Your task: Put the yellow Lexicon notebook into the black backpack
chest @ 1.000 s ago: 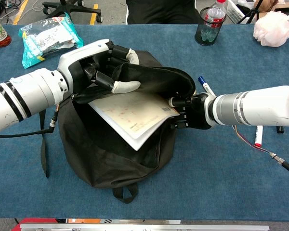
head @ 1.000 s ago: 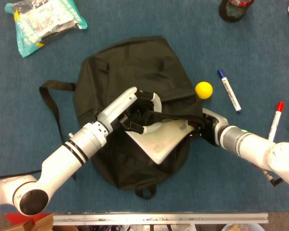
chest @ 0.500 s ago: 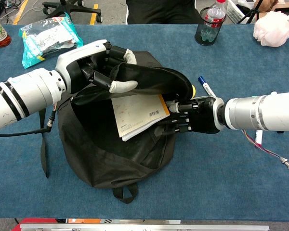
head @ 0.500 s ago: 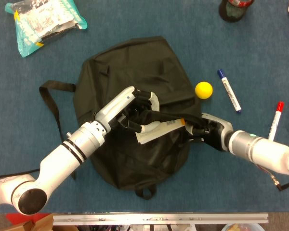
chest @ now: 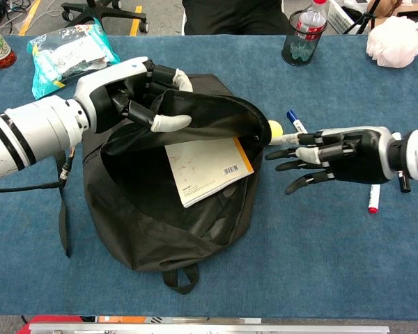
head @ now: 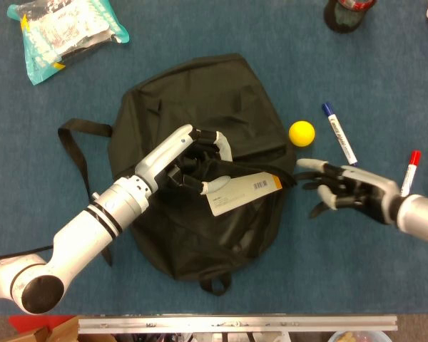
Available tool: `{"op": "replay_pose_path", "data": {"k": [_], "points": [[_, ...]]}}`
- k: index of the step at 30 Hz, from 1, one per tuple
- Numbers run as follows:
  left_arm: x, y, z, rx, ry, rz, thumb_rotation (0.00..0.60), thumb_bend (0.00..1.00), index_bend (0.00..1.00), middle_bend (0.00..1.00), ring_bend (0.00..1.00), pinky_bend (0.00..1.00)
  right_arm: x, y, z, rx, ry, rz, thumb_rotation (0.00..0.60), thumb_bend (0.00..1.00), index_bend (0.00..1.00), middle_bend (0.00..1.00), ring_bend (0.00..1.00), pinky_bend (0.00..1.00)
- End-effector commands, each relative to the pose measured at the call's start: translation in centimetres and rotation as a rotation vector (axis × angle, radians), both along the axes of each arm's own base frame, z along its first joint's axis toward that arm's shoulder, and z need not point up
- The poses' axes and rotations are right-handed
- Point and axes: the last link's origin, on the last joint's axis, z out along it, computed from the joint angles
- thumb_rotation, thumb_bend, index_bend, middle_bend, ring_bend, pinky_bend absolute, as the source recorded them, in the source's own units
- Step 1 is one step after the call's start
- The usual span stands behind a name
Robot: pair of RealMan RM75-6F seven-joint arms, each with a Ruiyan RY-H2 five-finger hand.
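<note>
Two hands work at the soft black fabric backpack on the blue table. At left, the left hand grips the bag's upper flap, holding its mouth open. Inside lies the pale, yellow-edged Lexicon notebook. Just right of the bag, the right hand hovers, fingers spread, holding nothing.

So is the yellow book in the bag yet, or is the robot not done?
Nearly done. The notebook lies inside the open mouth of the backpack, though part of it can be seen. The left hand grips the bag's flap, holding it up. The right hand holds nothing, fingers spread, off to the side. Left: let the flap down.
</note>
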Motion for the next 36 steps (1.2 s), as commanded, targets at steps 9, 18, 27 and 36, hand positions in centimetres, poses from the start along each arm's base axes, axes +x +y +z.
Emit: {"op": "replay_pose_path", "data": {"k": [9, 18, 27, 36], "points": [[-0.5, -0.1, -0.1, -0.011, 0.048, -0.038, 0.600, 0.32, 0.51, 0.54, 0.45, 0.61, -3.4, -0.2, 6.2, -0.167, 0.156, 0.166, 0.600, 0.70, 0.00, 0.10, 0.07, 0.35], [-0.9, -0.6, -0.2, -0.020, 0.171, -0.154, 0.600, 0.31, 0.17, 0.22, 0.10, 0.23, -4.7, -1.4, 8.5, -0.314, 0.174, 0.164, 0.600, 0.70, 0.00, 0.10, 0.07, 0.35], [-1.1, -0.5, 0.3, 0.042, 0.223, -0.193, 0.600, 0.31, 0.03, 0.06, 0.00, 0.09, -5.3, -2.2, 9.6, -0.371, 0.158, 0.137, 0.600, 0.70, 0.00, 0.11, 0.07, 0.35], [-2.0, 0.7, 2.0, 0.164, 0.241, -0.179, 0.600, 0.30, 0.00, 0.03, 0.00, 0.09, -5.9, -2.8, 10.0, -0.425, 0.262, 0.219, 0.600, 0.70, 0.00, 0.12, 0.07, 0.35]]}}
